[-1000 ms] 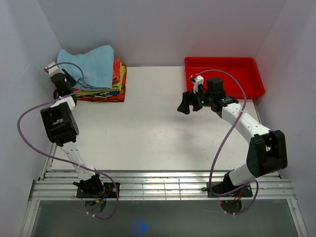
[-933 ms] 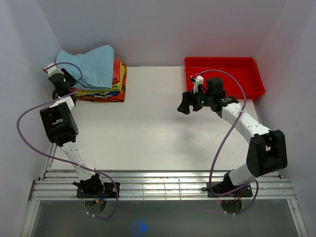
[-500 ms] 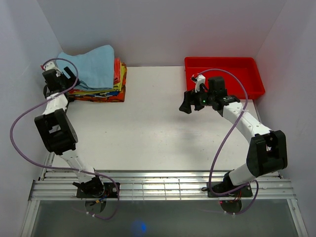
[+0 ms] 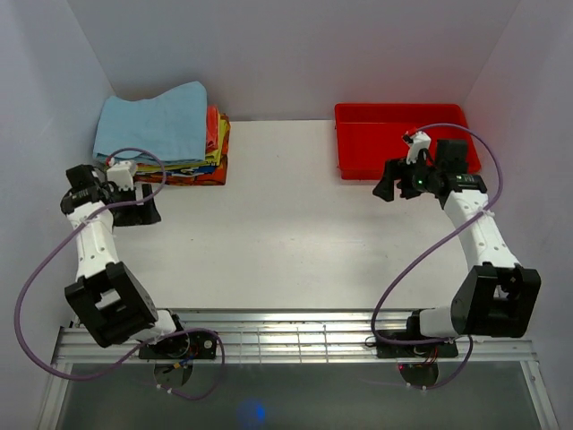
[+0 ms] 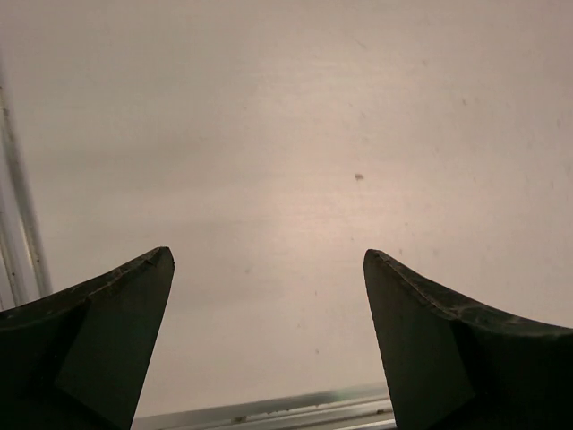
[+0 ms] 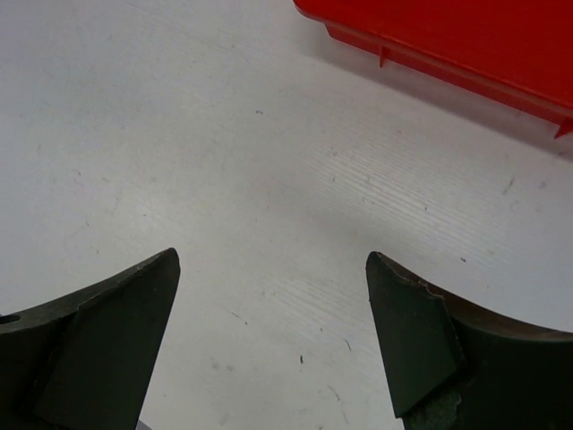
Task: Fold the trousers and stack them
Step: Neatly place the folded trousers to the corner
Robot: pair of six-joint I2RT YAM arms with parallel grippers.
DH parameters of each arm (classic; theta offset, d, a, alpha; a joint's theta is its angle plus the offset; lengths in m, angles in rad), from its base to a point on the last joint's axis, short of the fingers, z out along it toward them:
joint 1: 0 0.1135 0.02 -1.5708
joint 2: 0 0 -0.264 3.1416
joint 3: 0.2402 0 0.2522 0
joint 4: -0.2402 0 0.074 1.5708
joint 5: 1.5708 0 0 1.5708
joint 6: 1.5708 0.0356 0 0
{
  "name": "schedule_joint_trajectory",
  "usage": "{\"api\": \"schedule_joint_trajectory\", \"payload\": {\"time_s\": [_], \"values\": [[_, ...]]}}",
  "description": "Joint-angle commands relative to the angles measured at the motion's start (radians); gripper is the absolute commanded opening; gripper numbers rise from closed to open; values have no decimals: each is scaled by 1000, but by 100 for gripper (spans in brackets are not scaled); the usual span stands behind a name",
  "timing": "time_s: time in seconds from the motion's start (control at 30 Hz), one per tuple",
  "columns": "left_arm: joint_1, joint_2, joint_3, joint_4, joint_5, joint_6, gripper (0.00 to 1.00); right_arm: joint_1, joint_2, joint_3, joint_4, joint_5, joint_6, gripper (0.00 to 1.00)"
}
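White bench (image 4: 269, 233) inside a white-walled booth, both arms bent low over it.
The left gripper (image 4: 149, 211) has drawn back from the pile, jaws now spread wide and empty over bare bench. The folded sky-blue trousers (image 4: 152, 121) lie atop the coloured stack (image 4: 192, 172) just beyond it. The right gripper (image 4: 385, 189) has swung rightward, wide open and empty, with the red tray (image 4: 403, 143) just beyond it.

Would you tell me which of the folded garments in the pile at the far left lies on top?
The sky-blue trousers: plain and spread widest, they cover the patterned clothes stacked beneath them.
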Motion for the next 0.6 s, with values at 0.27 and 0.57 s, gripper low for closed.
{"api": "schedule_joint_trajectory", "payload": {"time_s": [0.27, 0.57], "values": [[-17, -245, -177, -169, 360, 216, 98, -51, -344, -268, -198, 98, -170, 90], [-55, -174, -106, -57, 371, 97, 98, -51, -427, -329, -203, 107, -132, 90]]}}
